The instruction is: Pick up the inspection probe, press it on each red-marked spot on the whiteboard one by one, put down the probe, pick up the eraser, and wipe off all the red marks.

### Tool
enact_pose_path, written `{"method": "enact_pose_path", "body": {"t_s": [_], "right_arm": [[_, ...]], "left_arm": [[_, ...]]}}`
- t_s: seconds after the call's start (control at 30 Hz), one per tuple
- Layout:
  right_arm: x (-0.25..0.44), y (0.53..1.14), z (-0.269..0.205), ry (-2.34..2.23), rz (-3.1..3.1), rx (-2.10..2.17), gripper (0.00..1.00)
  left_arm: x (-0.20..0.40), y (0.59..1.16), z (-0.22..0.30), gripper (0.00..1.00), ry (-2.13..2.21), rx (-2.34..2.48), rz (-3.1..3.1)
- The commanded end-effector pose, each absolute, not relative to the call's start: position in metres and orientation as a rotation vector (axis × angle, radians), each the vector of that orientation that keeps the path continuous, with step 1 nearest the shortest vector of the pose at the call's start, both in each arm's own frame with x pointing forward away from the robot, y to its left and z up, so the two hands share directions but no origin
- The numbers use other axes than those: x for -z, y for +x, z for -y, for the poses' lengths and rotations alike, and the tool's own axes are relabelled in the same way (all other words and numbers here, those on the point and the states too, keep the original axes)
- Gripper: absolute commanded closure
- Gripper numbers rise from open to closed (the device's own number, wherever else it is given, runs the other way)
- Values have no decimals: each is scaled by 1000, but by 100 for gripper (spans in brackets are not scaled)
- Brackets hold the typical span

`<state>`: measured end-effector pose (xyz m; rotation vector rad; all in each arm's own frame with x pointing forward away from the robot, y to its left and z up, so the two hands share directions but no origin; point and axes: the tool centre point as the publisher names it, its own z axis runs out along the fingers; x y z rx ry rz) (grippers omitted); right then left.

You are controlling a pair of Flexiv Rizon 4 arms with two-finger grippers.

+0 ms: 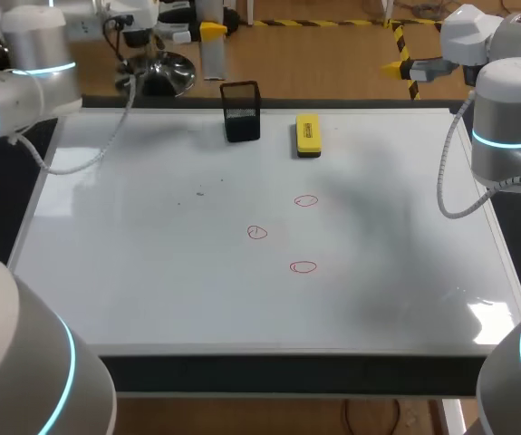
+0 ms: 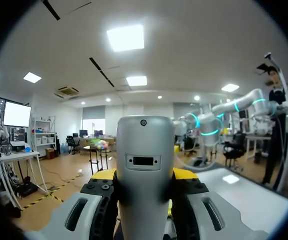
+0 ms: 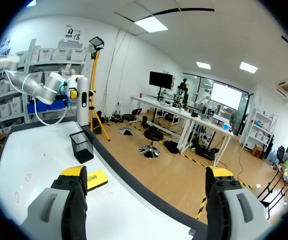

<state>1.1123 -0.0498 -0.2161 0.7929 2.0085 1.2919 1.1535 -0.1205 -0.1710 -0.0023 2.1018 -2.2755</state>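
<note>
Left arm [image 1: 24,54] comes in from the far left corner, and its tool [image 2: 144,176] hangs up in the air past the worktop's far edge, a bit behind the black mesh cup [image 1: 241,111]. It's clenched on the inspection probe [image 2: 145,140], a grey rounded bar standing straight up between the two yellow tips. So the probe isn't on the board at all, it's off behind the cup and above it.

Right arm [image 1: 509,109] sits at the far right corner, well apart from the cup. Its tool [image 3: 146,172] is released, fingers spread wide with nothing between them, looking out past the far edge.

The whiteboard [image 1: 151,272] covers pretty much the whole worktop [image 1: 287,373]. It's glossy, with a few faint grey specks on the robot's side of the cup.

The yellow eraser [image 1: 307,136] lies flat just beside the cup, on the right arm's side, not touching it. The three red marks [image 1: 256,233] are small loops out in the open, well apart from the cup on the side nearer the robot. A loose cable [image 1: 106,149] droops from the left arm over the board, off to the cup's left.
</note>
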Motion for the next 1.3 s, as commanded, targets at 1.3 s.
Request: {"method": "enact_pose_path", "body": {"t_s": [1.3], "right_arm": [[216,1113,50,793,-2009,-1292,0]], "left_arm": [[198,1085,11,100,-160,2249,-2019]]}}
